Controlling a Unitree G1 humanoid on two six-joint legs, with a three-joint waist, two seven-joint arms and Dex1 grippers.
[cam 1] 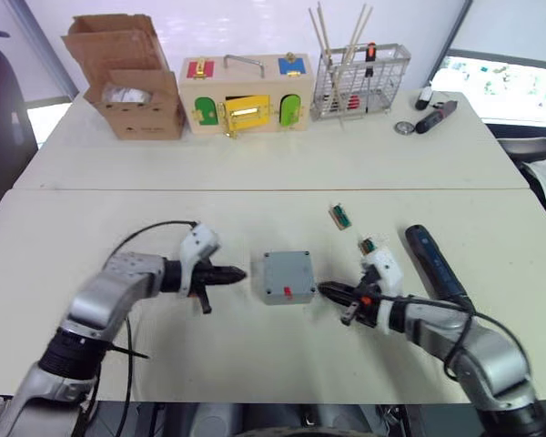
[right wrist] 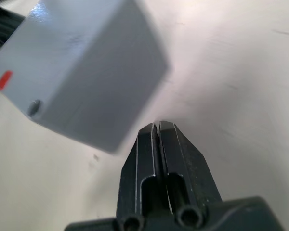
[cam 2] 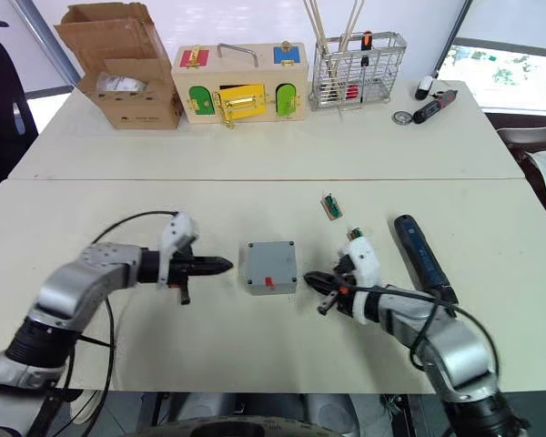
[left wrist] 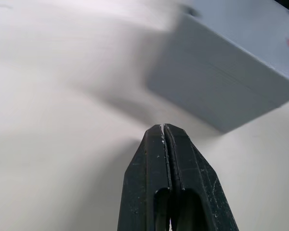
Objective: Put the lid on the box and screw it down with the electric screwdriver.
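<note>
Grey plastic, the box (cam 1: 288, 276) sits mid-table with the lid (cam 1: 288, 267) seemingly already on top, between the left tool (cam 1: 239, 273) and right tool (cam 1: 325, 289) — both pinched shut, empty, just beside it. Screwing appears left: the electric screwdriver (cam 1: 434, 259) lies untouched near the right arm. Beyond on the pale table (cam 1: 255, 164) stand a cardboard box (cam 1: 132, 77), a wooden box with coloured doors (cam 1: 246, 93) and a wire basket (cam 1: 359, 82) — a window behind.

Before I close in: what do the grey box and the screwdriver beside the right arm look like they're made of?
The box looks like moulded grey plastic: a uniform matte surface, crisp edges, a seam line along its side and a recessed corner hole. The screwdriver has a dark blue-black body with a soft sheen, likely plastic or coated metal; I can't tell which. Both end effectors are shut and apart from the box.
</note>
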